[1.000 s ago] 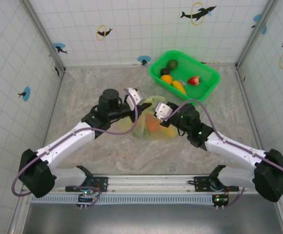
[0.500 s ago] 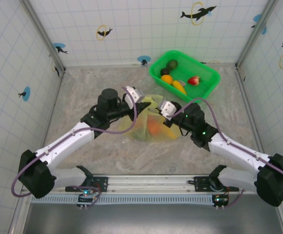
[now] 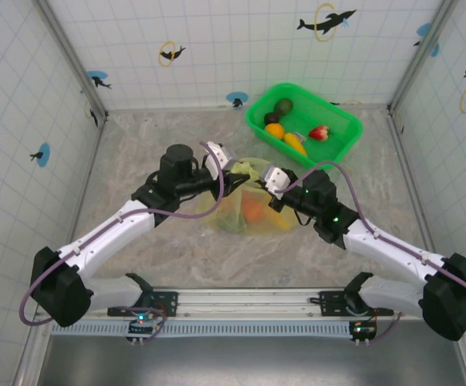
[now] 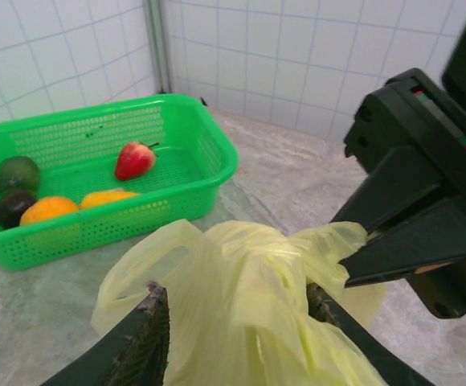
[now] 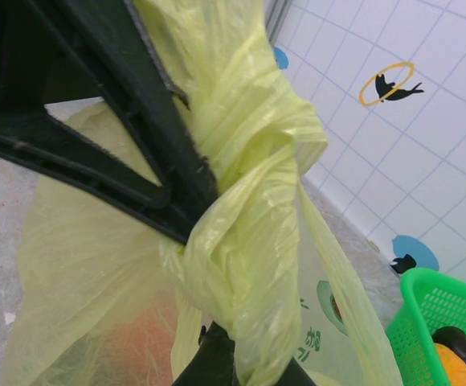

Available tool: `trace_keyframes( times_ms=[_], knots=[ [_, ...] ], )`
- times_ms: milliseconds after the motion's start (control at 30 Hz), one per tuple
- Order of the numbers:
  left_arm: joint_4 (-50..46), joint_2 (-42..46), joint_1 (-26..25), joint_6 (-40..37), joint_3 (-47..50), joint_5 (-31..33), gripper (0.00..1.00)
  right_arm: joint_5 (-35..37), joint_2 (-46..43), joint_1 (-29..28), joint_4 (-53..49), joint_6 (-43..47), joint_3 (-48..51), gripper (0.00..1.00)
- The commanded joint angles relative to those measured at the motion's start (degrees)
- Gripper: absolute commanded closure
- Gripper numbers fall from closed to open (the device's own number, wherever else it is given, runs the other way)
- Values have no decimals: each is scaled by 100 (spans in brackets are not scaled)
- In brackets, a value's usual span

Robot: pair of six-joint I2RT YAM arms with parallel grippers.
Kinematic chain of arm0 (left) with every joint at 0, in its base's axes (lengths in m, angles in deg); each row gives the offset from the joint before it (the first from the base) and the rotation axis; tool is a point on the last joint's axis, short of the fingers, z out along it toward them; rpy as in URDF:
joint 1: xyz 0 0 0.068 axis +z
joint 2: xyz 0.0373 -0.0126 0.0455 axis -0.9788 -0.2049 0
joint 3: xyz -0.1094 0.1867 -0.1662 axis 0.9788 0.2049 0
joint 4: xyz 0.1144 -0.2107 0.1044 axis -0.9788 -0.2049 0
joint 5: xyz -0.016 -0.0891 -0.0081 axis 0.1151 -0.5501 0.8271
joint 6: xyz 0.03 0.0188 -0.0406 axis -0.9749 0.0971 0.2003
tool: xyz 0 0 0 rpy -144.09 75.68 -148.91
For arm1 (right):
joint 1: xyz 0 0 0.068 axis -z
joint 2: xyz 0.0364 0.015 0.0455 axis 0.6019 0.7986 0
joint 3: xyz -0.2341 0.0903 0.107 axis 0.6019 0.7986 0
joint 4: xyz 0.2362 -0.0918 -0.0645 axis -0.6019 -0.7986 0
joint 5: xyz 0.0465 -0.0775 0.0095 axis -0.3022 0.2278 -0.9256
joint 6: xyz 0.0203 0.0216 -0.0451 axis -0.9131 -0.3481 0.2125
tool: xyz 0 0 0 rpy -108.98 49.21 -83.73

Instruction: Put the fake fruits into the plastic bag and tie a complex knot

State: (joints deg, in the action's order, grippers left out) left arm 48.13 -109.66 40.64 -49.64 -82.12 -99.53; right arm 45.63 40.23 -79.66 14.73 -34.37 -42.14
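At table centre, the plastic bag [image 3: 235,215] holds fake fruits [image 3: 253,211], its knot [image 5: 241,211] strung left-right between 2 claws: the right gripper [image 4: 349,256] pinches the handle plastic just right of it, while the left gripper [image 4: 233,299] stands parted, straddling the bunch.

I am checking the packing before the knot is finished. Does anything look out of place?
Yes. Five fake fruits still lie in the green basket, yet the handles of the plastic bag are already bunched into a knot.
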Motion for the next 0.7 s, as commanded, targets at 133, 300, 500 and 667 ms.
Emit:
trace_keyframes(
  times_ms=[133, 300, 500, 667],
  knots=[
    [-52, -35, 26, 124, -140, -861, 55, -230, 97, -8, 443, -364, -225, 100],
    [-197, -54, 19, -76, -168, -867, 91, -227, 70, -8, 409, -378, -225, 100],
    [-283, 142, 23, -613, -172, -323, 100, -378, -2, -50, -452, 155, -309, 76],
    [-377, 296, 20, -1212, -89, -571, 100, -1475, -621, 329, -658, 102, -107, 46]
  ],
)
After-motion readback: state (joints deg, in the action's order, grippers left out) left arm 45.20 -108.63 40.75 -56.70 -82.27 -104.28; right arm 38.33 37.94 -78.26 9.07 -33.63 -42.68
